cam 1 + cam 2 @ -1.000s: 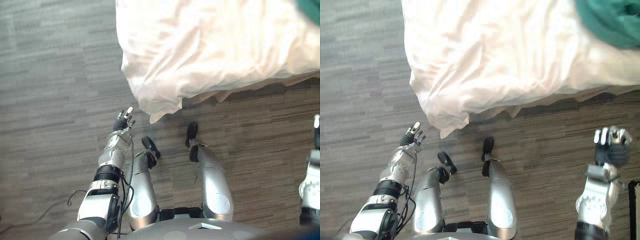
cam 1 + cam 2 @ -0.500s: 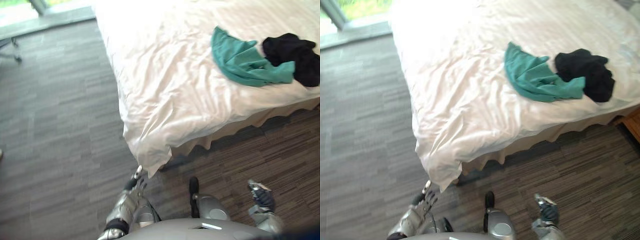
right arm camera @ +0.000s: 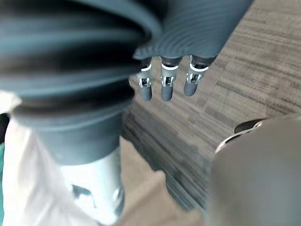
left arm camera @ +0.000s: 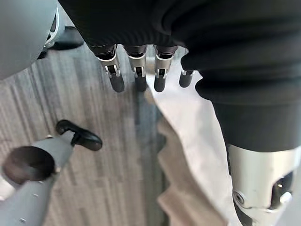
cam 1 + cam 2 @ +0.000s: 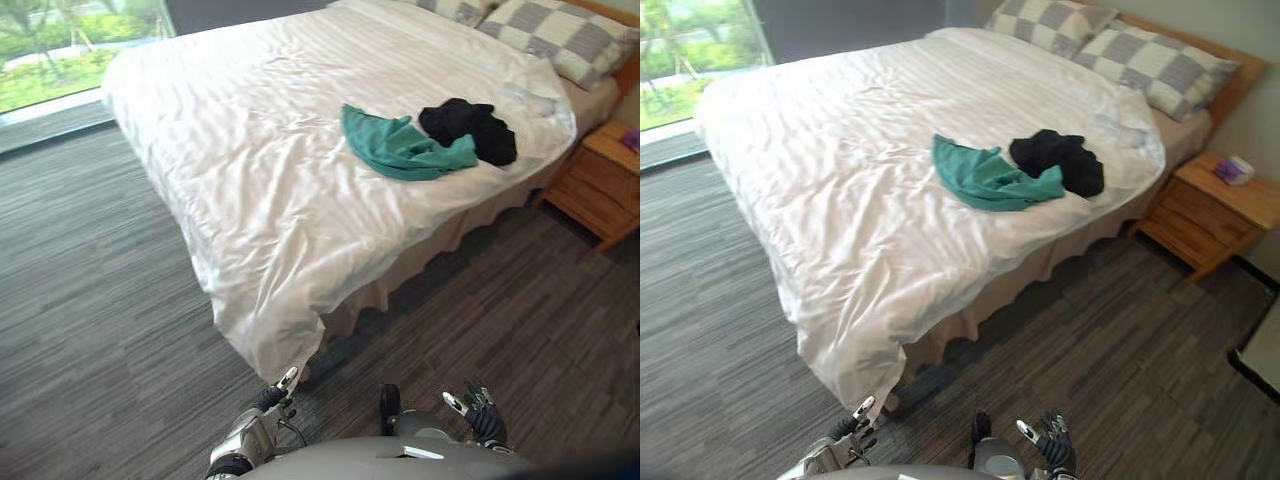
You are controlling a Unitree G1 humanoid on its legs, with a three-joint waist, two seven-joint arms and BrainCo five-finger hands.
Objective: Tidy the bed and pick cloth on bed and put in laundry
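Wooden nightstand (image 5: 1202,212), checked pillows (image 5: 1145,65), grey striped floor (image 5: 700,340), window (image 5: 680,55)

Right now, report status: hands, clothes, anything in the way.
Hands: left hand and right hand open, empty, well above the floor. Clothes: teal cloth and black cloth touching on the bed, untouched. Near left hand: duvet corner hanging.

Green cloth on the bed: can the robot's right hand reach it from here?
Probably not yet. The right hand hangs well above the floor near the bed's corner, while the green cloth lies far up the bed. Nothing covers it.
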